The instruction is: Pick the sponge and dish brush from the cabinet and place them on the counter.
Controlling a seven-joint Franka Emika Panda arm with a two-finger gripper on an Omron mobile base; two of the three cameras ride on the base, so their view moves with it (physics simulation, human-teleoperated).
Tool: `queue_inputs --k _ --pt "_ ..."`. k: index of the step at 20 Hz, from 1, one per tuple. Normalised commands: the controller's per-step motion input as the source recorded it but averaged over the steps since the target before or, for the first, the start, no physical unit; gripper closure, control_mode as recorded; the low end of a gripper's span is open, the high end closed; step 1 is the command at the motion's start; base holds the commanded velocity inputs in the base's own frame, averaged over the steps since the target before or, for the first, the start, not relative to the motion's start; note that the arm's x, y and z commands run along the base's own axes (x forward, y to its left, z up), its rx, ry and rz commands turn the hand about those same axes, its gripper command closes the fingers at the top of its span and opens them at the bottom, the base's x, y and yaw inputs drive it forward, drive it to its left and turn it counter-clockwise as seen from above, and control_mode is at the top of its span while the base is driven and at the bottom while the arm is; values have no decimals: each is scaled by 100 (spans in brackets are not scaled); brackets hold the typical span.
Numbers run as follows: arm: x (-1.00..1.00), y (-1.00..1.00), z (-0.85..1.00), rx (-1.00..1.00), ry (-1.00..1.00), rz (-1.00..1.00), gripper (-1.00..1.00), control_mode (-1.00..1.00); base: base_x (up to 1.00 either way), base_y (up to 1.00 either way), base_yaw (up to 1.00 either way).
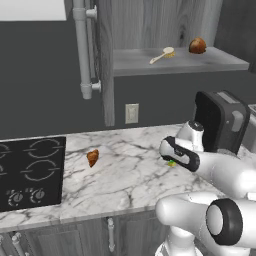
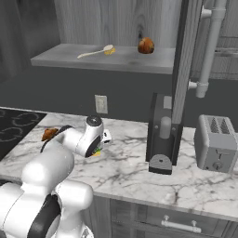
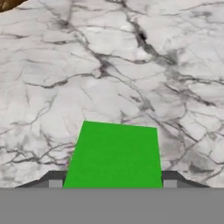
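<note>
The sponge [image 3: 114,155] was pinched between the fingers of the tool [image 3: 112,183] low over the worktop [image 1: 130,170]; the dish brush [image 1: 162,54] lay on the cabinet [image 1: 150,30] shelf.

The sponge [image 3: 114,155] showed its bright green top, flat and four-sided, low in the hand view; it sat between the two dark fingertips [image 3: 54,178] of the gripper [image 3: 112,181], one at each lower corner, the jaws set wide against its sides. Behind it spread the white marble counter [image 3: 131,65] with grey veins; a brown lump [image 3: 9,3] cut into the top left corner, well apart from the sponge.
</note>
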Motion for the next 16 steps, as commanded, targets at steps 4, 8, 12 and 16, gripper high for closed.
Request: queue_inputs --k 4,8,12,16 --pt "40 7 -40 7 -2 0 100 -100 0 0 0" --pt "23 4 -34 8 -4 0 100 -100 0 0 0" --pt "14 4 -23 7 -7 0 -100 -100 0 0 0" --pt "2 1 18 2 -8 0 -100 -100 0 0 0"
